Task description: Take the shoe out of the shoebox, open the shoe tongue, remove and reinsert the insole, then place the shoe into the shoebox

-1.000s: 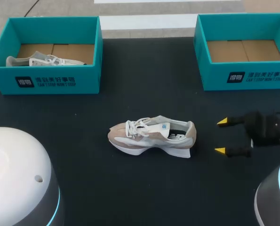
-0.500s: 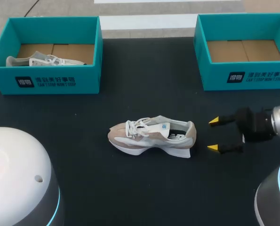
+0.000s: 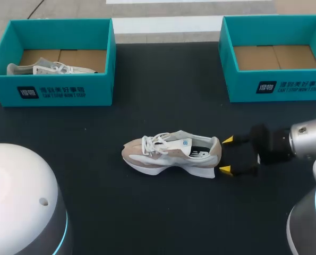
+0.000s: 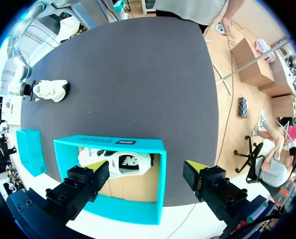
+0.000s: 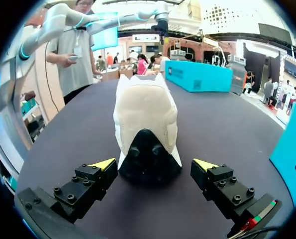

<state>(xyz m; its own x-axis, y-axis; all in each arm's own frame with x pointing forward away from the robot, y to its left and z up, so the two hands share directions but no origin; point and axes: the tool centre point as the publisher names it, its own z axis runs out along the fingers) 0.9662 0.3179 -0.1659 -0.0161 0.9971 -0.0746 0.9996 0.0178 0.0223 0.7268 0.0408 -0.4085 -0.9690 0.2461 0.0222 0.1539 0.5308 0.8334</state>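
Note:
A beige and white shoe (image 3: 171, 154) lies on its sole mid-table, toe to the left, and shows heel-first in the right wrist view (image 5: 145, 117). My right gripper (image 3: 226, 155) is open just behind the heel, one yellow tip on each side and neither touching; the heel sits right ahead of that gripper (image 5: 154, 164). My left gripper (image 4: 148, 167) hangs open high above the left teal shoebox (image 4: 108, 144), which holds a second shoe (image 4: 120, 163). Far off in that view lies the table shoe (image 4: 50, 90).
The left shoebox (image 3: 62, 90) with its shoe (image 3: 46, 68) stands at the back left. An empty teal shoebox (image 3: 285, 87) stands at the back right. White arm housings fill the near left (image 3: 19, 202) and near right (image 3: 309, 223) corners.
My right gripper has moved left across the table, still open, until its tips reach the shoe's heel. The shoe and boxes have not moved.

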